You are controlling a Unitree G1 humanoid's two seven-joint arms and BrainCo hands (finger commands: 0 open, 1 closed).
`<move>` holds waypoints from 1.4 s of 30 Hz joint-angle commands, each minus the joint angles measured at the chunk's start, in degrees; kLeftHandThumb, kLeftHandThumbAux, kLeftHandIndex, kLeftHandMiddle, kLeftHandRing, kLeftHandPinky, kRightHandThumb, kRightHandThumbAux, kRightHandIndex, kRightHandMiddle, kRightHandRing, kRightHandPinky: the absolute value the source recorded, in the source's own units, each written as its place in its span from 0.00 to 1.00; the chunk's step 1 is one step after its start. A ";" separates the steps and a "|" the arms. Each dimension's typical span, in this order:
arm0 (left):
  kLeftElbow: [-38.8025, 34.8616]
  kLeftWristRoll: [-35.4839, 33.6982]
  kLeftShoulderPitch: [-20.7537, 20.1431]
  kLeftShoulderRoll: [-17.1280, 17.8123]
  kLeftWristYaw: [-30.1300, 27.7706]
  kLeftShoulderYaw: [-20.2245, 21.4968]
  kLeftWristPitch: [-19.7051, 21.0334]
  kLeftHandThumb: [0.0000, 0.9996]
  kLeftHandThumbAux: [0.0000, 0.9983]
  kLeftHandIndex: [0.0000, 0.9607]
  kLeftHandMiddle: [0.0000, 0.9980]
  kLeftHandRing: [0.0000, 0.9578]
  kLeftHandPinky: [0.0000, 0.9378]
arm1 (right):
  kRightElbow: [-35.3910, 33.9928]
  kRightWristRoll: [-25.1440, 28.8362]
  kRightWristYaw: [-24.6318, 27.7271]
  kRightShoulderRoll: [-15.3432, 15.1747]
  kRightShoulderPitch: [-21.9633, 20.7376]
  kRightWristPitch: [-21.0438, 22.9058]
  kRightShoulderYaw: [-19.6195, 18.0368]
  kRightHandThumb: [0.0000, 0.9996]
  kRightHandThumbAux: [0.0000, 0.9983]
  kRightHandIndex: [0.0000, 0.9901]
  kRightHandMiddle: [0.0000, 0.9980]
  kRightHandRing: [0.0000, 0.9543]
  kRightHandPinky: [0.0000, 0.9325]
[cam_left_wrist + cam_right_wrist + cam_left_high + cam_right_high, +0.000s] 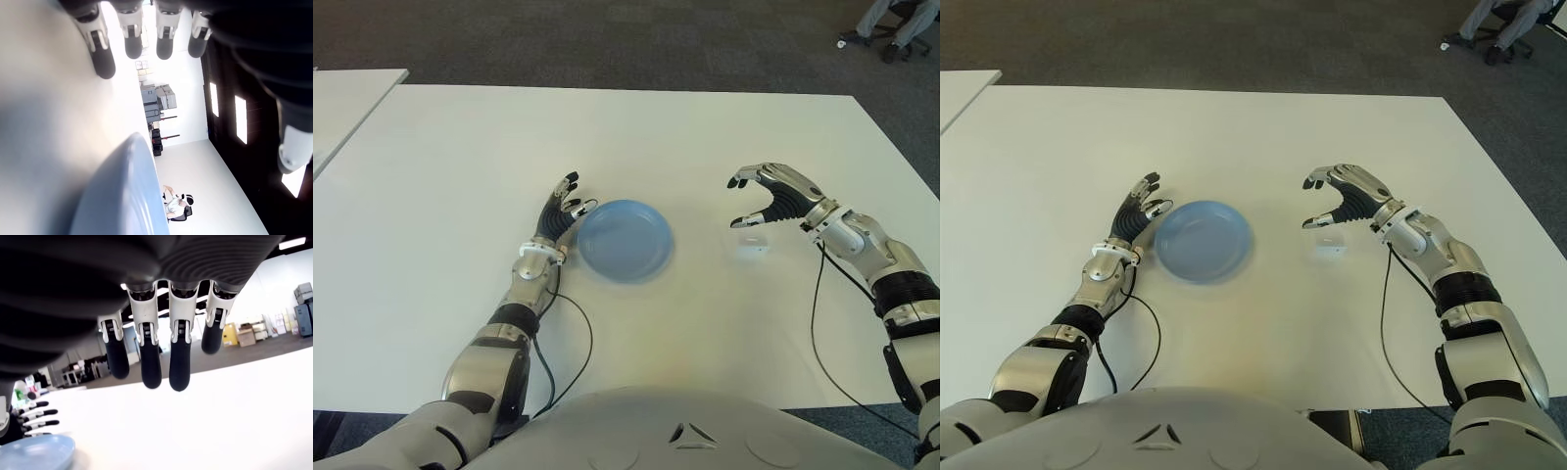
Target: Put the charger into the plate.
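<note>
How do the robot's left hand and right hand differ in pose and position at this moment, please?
The left hand shows flat, fingers straight, at the blue plate's left rim; the right hand is raised with fingers arched. The right hand hovers above the small white charger, right of the plate; the left is nowhere near it. Both hold nothing.

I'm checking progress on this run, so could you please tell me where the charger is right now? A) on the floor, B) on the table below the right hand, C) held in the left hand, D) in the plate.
B: the charger lies on the table, right of the empty plate, just under the open right hand; the left hand beside the plate holds nothing.
</note>
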 commanded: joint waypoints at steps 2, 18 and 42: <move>3.40 0.91 2.45 -0.39 -0.41 -0.78 3.77 0.00 0.53 0.07 0.07 0.07 0.06 | 0.09 -2.77 1.71 -1.51 0.11 0.80 0.09 0.36 0.40 0.00 0.05 0.05 0.06; 4.61 1.14 1.75 0.10 -0.54 -1.05 4.11 0.00 0.54 0.07 0.06 0.05 0.04 | 3.40 -6.86 0.07 -5.13 2.72 -2.44 0.47 0.22 0.27 0.00 0.00 0.00 0.00; 5.18 0.87 1.89 0.34 -1.43 -0.99 3.07 0.00 0.53 0.07 0.06 0.05 0.04 | 7.64 -6.30 3.84 -3.95 1.50 -0.86 0.65 0.22 0.19 0.00 0.00 0.00 0.00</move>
